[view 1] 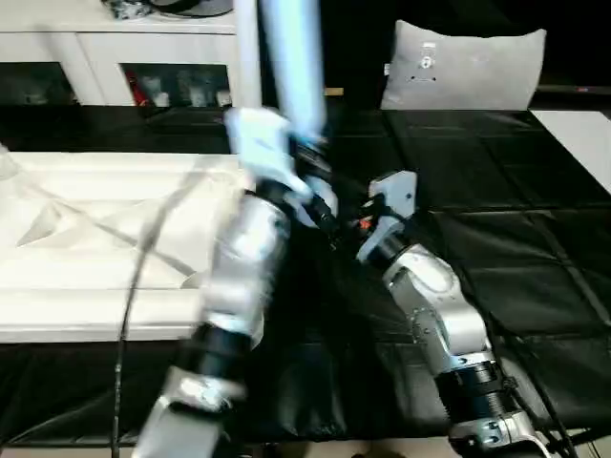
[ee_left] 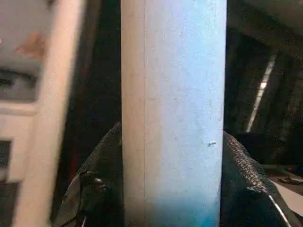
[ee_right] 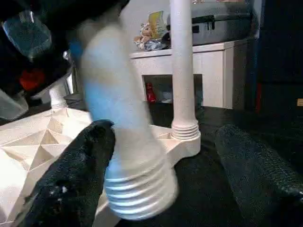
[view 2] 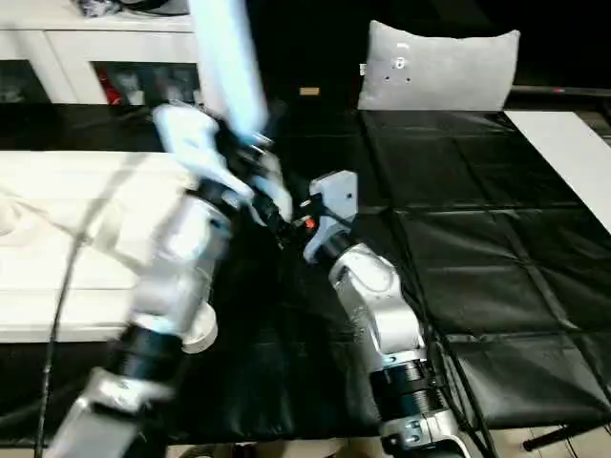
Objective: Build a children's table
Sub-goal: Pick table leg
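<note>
A white plastic rectangular tabletop (view 1: pixel 86 239) lies upside down on the black-covered work surface (view 1: pixel 496 200), on the robot's left, its ribbed underside facing up. One long white tapered tube leg, the seated leg (ee_right: pixel 182 66), stands upright in a round corner socket (ee_right: pixel 185 142) of the tabletop, its ridged collar resting at the socket.

The left gripper (view 1: pixel 286 153) is closed around a second long white tube leg, the held leg (view 1: pixel 291 57), near its lower part. This leg's long axis runs close to vertical, leaning slightly, and its upper end passes out of the top of the head views. In the left wrist view the held leg sits squarely between the two black fingers (ee_left: pixel 246 175). Its ridged threaded end (ee_right: pixel 139 189) points downward, hanging just beside the tabletop's near corner, in front of the seated leg.

The right gripper (ee_right: pixel 156 189) is near that threaded end, with its black fingers spread wide apart and holding nothing.

A grey cushion (view 1: pixel 468 62) rests at the far edge of the work surface.
</note>
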You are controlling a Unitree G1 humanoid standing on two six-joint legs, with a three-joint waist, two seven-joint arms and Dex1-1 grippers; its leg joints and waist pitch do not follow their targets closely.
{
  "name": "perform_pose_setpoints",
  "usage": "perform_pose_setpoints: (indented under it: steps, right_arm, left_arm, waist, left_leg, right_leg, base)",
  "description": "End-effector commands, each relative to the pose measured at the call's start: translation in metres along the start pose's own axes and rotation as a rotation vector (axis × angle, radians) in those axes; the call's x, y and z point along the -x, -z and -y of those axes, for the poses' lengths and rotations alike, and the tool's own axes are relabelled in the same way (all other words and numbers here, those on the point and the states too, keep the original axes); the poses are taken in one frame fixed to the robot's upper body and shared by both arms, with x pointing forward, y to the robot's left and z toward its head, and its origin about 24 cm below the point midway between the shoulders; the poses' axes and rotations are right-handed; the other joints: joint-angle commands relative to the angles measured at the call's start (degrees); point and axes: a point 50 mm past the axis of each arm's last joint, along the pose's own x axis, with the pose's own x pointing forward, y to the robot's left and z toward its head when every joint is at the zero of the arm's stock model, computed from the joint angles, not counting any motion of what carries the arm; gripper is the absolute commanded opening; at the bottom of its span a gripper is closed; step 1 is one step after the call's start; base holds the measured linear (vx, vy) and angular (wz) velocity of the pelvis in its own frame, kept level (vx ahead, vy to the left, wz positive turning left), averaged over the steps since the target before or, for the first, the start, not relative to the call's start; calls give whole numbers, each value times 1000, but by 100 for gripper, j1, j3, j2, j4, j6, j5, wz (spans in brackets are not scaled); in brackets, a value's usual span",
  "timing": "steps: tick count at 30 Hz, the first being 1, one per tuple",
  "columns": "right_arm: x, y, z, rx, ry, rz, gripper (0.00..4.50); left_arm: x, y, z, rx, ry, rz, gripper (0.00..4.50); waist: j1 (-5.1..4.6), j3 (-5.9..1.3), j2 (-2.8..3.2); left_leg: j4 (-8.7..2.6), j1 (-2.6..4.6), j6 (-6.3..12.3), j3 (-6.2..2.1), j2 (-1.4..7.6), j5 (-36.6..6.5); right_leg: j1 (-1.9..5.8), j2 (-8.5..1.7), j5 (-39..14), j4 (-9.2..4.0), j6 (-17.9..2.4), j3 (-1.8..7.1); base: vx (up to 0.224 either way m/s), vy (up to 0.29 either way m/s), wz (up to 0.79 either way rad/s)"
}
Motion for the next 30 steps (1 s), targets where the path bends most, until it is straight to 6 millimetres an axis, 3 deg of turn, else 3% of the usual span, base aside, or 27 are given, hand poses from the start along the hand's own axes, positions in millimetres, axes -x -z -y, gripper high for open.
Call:
perform_pose_setpoints:
  steps: [1, 3, 6, 13, 21, 22, 23, 24, 28, 29, 30]
  right_arm:
    - [9, -11, 9, -43, 16, 42, 409]
    - [15, -17, 16, -90, 38, 69, 444]
    - [36, -33, 40, -193, 122, 136, 450]
    - [64, -43, 65, -128, 129, 56, 450]
    - [71, -53, 61, -202, -6, 32, 450]
    - [72, -56, 57, -214, -62, 10, 450]
    - [73, -57, 54, -220, -103, -2, 450]
    - [73, -58, 53, -225, -126, -10, 450]
    - [71, -62, 42, -209, -242, -67, 450]
    - [71, -63, 40, -201, -263, -79, 450]
    - [70, -63, 36, -181, -300, -107, 450]
  left_arm:
    - [-6, -2, 2, 47, 39, -21, 188]
    - [-6, -3, 1, 70, 56, -33, 188]
    - [-7, -6, 0, 192, 155, -66, 188]
    - [-2, -22, 1, 401, 384, -40, 188]
    - [10, -32, 6, 511, 649, -55, 188]
    - [12, -34, 8, 528, 705, -66, 188]
    - [12, -36, 10, 536, 737, -72, 188]
    - [12, -37, 11, 537, 753, -77, 188]
    - [12, -34, 11, 478, 781, -118, 188]
    - [11, -33, 11, 462, 778, -126, 188]
    - [11, -31, 12, 428, 779, -138, 188]
  waist:
    - [4, -429, -14]
    - [20, -438, -4]
    - [57, -442, -4]
    - [110, -415, -34]
    - [97, -400, -34]
    - [91, -404, -75]
    - [99, -404, -59]
    - [98, -401, -92]
    - [123, -396, -75]
    - [129, -394, -30]
    - [122, -394, -34]
  left_leg:
    - [-610, 212, -239, -514, 1027, -974]
    - [-611, 220, -203, -510, 1028, -839]
    - [-605, 236, -172, -483, 1010, -693]
    - [-574, 206, -280, -446, 986, -902]
    - [-590, 219, -236, -459, 1010, -942]
    - [-594, 233, -212, -443, 1004, -856]
    - [-583, 236, -191, -444, 997, -831]
    - [-585, 222, -161, -439, 999, -786]
    - [-561, 206, -145, -445, 1000, -788]
    - [-563, 204, -159, -455, 1003, -787]
    - [-567, 207, -176, -452, 1004, -809]
  right_leg:
    - [185, -755, 758, -225, -1609, 403]
    - [176, -743, 882, -207, -1607, 391]
    - [170, -730, 907, -187, -1635, 368]
    - [190, -805, 384, -245, -1725, 406]
    - [176, -754, 56, -262, -1731, 404]
    - [170, -732, 127, -253, -1723, 397]
    - [172, -740, 145, -241, -1740, 397]
    - [181, -745, 149, -248, -1741, 395]
    - [191, -785, -44, -281, -1693, 415]
    - [191, -787, -39, -274, -1679, 417]
    - [186, -779, -42, -282, -1671, 413]
  base:
    - [0, 0, 0]
    - [0, 0, 0]
    - [0, 0, 0]
    - [0, 0, 0]
    - [0, 0, 0]
    - [0, 0, 0]
    - [0, 0, 0]
    - [0, 0, 0]
    - [0, 0, 0]
    - [0, 0, 0]
    - [0, 0, 0]
